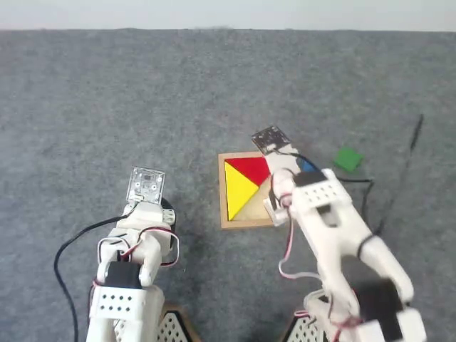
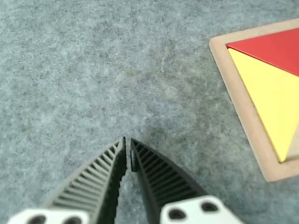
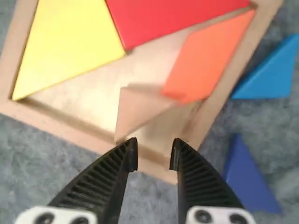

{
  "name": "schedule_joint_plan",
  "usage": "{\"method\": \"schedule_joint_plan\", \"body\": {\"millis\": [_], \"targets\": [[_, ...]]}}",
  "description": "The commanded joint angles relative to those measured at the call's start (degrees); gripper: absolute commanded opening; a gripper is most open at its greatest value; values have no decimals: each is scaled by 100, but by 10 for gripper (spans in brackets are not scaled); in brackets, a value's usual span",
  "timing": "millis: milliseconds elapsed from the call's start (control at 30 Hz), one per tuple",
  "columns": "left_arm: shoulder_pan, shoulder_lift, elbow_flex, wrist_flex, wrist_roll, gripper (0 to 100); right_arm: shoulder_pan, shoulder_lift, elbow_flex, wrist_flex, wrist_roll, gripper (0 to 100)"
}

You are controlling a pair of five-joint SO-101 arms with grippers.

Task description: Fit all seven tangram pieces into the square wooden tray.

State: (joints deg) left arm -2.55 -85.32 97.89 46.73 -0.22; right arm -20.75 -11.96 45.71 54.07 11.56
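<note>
The square wooden tray (image 1: 222, 194) lies mid-table and holds a red triangle (image 1: 249, 169) and a yellow triangle (image 1: 239, 189). In the right wrist view the tray (image 3: 60, 125) also holds an orange parallelogram (image 3: 205, 58) and a pale wood-coloured triangle (image 3: 138, 109). My right gripper (image 3: 153, 151) hangs open just over the tray's rim beside the pale triangle, with nothing between its fingers. Two blue triangles (image 3: 271, 74) (image 3: 245, 175) lie on the carpet outside the tray. My left gripper (image 2: 127, 144) is shut over bare carpet, apart from the tray's corner (image 2: 238, 102).
A green piece (image 1: 348, 158) lies on the grey carpet right of the tray, beyond the right arm. A black cable (image 1: 399, 178) runs along the right side. Wide bare carpet stretches across the far and left parts of the table.
</note>
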Motion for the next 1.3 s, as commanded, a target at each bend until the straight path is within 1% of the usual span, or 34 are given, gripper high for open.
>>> {"method": "schedule_joint_plan", "body": {"millis": [0, 333, 433, 500, 600, 700, 867, 967, 1267], "targets": [[-18, -70, -110, 0, 26, 14, -31, 374, -738, -75, 53, 117], [-18, -70, -110, 0, 26, 14, -13, 1481, -1916, -66, 62, 117], [-18, -70, -110, 0, 26, 14, 13, 1569, -2084, -66, 44, 117], [-18, -70, -110, 0, 26, 14, 13, 1455, -2101, -66, -123, 117], [-18, -70, -110, 0, 26, 14, -4, 1068, -1987, -40, -220, 117], [-18, -70, -110, 0, 26, 14, -75, 418, -1547, -22, -229, 117], [-18, -70, -110, 0, 26, 14, -699, -435, -580, -57, -211, 117], [-18, -70, -110, 0, 26, 14, -892, -391, -492, -22, -237, 117], [-18, -70, -110, 0, 26, 14, -488, 479, -765, -84, -229, 114]]}}
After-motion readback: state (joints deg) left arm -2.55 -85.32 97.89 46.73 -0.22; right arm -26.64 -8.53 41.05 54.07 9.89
